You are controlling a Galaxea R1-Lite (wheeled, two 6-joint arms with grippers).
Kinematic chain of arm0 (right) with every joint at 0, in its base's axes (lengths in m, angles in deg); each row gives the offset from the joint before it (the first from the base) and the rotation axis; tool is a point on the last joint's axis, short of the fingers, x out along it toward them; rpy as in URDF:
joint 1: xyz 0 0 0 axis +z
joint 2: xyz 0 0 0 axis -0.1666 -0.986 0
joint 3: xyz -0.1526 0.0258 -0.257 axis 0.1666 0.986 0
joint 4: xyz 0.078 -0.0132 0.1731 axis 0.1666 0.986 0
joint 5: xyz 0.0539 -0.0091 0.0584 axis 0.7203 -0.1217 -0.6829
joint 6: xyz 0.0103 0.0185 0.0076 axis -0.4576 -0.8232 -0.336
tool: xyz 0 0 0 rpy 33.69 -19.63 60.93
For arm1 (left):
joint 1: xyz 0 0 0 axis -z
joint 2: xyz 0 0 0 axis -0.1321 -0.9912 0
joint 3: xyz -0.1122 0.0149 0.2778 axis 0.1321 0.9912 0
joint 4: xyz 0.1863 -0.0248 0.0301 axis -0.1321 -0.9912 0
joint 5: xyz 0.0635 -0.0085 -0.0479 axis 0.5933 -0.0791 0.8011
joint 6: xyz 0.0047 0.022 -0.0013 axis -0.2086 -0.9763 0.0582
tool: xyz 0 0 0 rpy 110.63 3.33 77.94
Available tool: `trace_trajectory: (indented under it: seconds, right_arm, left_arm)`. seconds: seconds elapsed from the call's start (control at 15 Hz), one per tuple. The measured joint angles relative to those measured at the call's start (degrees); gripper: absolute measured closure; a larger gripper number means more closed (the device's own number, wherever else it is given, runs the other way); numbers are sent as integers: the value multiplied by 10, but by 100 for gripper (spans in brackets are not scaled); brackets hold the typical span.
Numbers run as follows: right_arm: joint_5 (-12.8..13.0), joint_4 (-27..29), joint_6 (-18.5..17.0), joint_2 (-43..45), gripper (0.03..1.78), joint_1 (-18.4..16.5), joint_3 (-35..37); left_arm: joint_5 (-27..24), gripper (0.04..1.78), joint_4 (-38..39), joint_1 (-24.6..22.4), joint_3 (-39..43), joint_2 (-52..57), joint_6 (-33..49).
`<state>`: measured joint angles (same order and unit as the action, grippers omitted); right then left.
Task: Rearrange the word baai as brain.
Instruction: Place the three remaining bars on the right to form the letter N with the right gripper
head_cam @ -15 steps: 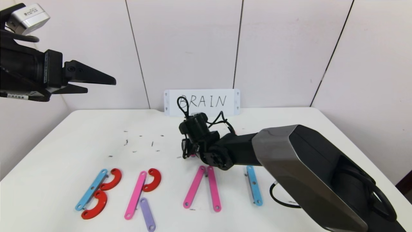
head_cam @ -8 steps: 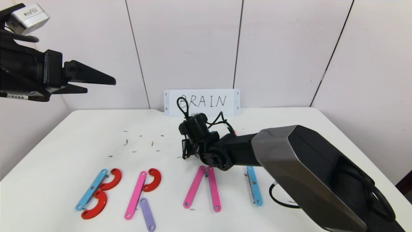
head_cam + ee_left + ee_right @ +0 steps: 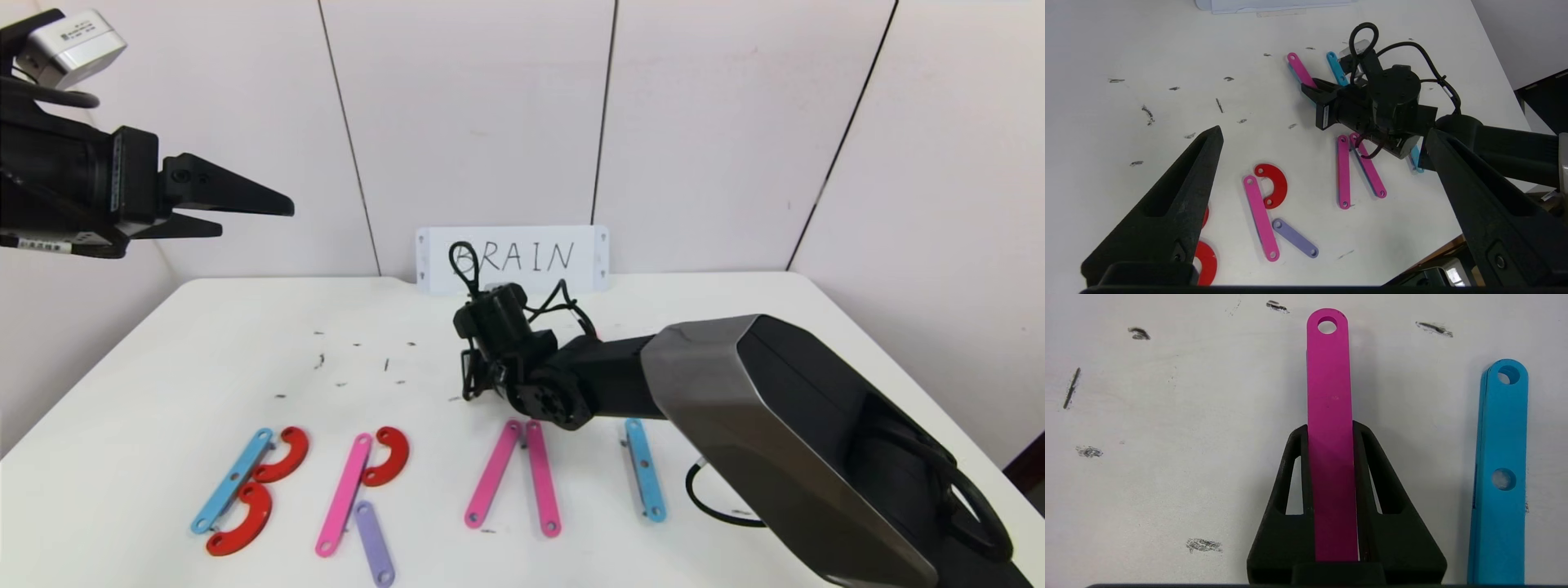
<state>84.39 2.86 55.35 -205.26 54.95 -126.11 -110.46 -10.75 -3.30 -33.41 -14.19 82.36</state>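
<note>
- Right tool [image 3: 1331,433] sits low over the desk [image 3: 204,343], behind the letter row, jaws pressed onto a pink bar [image 3: 1329,428]. The bar runs forward out of the tool, free end well past the tips.
- Whether the bar is lifted off the desk or only clamped flat, cannot tell.
- A light-blue bar [image 3: 1500,473] lies just beside the held pink one, parallel, apart from it and outside the grip.
- Left tool [image 3: 224,204] is parked high, well off to the left of the working tool, jaws spread, holding nothing.
- Letter row, nearer the robot than the right tool:
  - B [image 3: 249,482]: light-blue bar plus two red curves, reads as formed.
  - R [image 3: 363,490]: pink bar, red curve, purple leg, reads as formed.
  - A [image 3: 514,478]: two pink bars meeting at the top; no crossbar visible.
  - I [image 3: 645,469]: single light-blue bar, partly under the right arm.
- No N yet. Space for it would be to the right of the I, under the arm.
- White card [image 3: 513,259] with BRAIN written on it stands beyond the right tool, against the wall.
- Judgement: four letters roughly placed, last one pending. The clamped pink bar and its blue neighbour look like stock for the N; the A may want a crossbar too.
</note>
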Motion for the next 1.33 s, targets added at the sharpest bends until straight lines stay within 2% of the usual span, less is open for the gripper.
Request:
trace_trajectory:
  seconds: [0.27,0.6,0.87,1.33]
  right_arm:
    - [-2,6,0,44,151,-12,2]
    - [-4,11,2,136,151,-51,32]
    - [-7,8,12,221,151,-88,124]
    - [-18,-1,22,347,151,-155,333]
  left_arm:
    - [0,9,0,0,0,-1,-1]
    - [1,9,0,0,0,-2,-1]
    - [1,9,0,0,0,-3,-1]
    - [0,9,0,1,0,-6,-1]
